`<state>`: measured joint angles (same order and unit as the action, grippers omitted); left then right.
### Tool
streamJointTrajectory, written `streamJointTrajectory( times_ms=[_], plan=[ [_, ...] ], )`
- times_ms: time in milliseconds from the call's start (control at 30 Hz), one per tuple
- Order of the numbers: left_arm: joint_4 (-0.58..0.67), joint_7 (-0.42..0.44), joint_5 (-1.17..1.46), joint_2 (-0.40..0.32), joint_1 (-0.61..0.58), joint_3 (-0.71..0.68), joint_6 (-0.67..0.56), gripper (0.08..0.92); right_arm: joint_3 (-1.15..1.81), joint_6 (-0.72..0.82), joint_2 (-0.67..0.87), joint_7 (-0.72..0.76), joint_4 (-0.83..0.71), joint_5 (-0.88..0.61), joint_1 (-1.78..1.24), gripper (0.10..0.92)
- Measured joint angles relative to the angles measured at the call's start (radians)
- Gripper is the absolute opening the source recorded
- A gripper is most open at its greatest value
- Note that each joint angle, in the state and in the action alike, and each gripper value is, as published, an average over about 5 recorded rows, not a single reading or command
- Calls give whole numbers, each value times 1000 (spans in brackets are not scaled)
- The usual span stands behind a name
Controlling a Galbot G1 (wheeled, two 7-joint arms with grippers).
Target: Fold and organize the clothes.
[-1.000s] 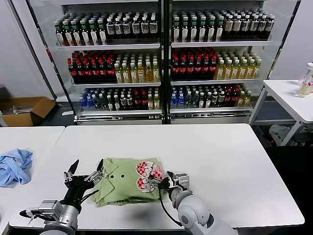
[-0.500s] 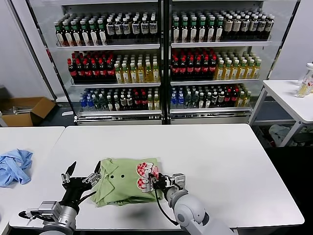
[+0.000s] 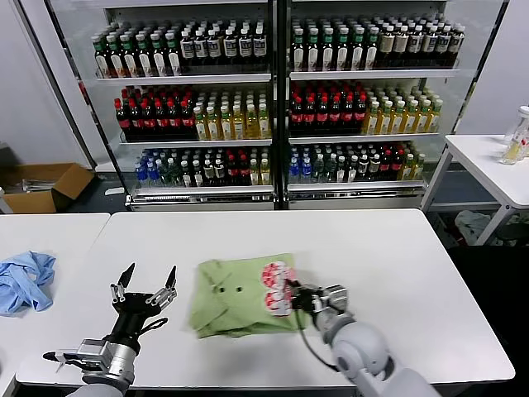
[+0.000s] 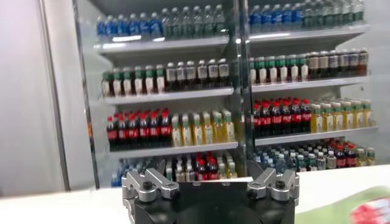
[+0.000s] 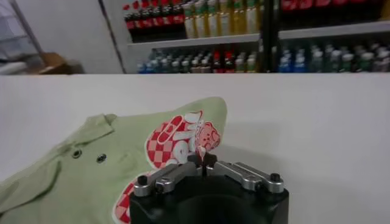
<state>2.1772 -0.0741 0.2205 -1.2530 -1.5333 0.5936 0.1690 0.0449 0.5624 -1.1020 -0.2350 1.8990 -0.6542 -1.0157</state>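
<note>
The light green shirt (image 3: 240, 298) lies folded on the white table (image 3: 397, 273), collar and small buttons toward my left, the red-and-white patch (image 3: 275, 288) at its right end. My right gripper (image 3: 295, 298) is shut on the shirt's right edge next to the patch; the right wrist view shows its fingertips (image 5: 202, 162) pinched together on the cloth (image 5: 116, 164). My left gripper (image 3: 150, 278) is open and empty, fingers pointing up, a short way left of the shirt and not touching it. In the left wrist view (image 4: 210, 182) its jaws are spread wide, with a corner of the shirt (image 4: 359, 210) off to one side.
A crumpled blue cloth (image 3: 23, 279) lies on the neighbouring table at far left. Glass-fronted shelves of bottles (image 3: 273, 107) stand behind the table. A cardboard box (image 3: 45, 186) sits on the floor at back left. Another white table (image 3: 496, 165) with a bottle stands at right.
My right gripper has pulled the shirt to the right across the table. The shirt has slid clear of my left gripper, which stays open near where it was.
</note>
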Motion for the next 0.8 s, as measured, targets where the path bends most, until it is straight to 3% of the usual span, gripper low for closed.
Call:
streamJointTrajectory(
  times_ms=[167,267,800],
  plan=[
    [-51,4,-104,-4,32,-22,-68,822,71,-16,31,66,-15,66,-28,113],
    [-77,9,-167,-2,50,-28,-102,823,98,-21,37,81,-20,104,-38,153],
    [-207,44,-556,19,172,-23,-271,823,215,-51,82,77,39,225,-91,602]
  ],
)
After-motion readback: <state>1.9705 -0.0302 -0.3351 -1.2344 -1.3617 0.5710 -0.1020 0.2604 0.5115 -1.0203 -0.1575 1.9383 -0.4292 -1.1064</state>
